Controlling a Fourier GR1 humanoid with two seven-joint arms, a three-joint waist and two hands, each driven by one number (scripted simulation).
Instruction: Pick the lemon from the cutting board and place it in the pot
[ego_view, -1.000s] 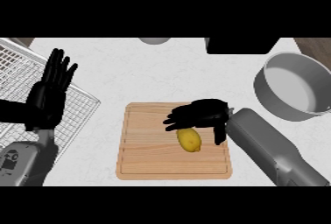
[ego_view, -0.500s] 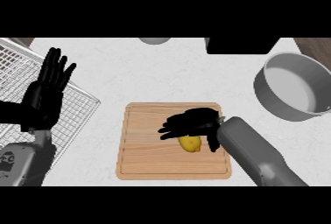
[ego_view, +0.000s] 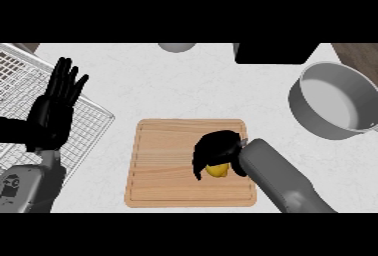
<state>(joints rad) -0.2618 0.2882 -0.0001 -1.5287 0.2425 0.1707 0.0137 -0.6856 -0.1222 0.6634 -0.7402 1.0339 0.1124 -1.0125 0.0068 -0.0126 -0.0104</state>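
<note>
R hand (ego_view: 215, 150) sits on the cutting board (ego_view: 162, 165), fingers curled down over the lemon (ego_view: 216, 170); only a yellow sliver shows under the palm, nearest the viewer, so its long axis can't be read. Looks like the grasp is closing, lift not yet begun. L hand (ego_view: 57, 107) rests open w/ fingers up over the wire rack (ego_view: 88, 125), well apart. Pot (ego_view: 336, 107) lies farther off, up and to the right of the lemon across bare worktop (ego_view: 184, 85), so the carry goes that way.

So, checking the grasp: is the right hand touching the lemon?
Touching. The head view shows the right hand curled over the lemon, no gap.
</note>
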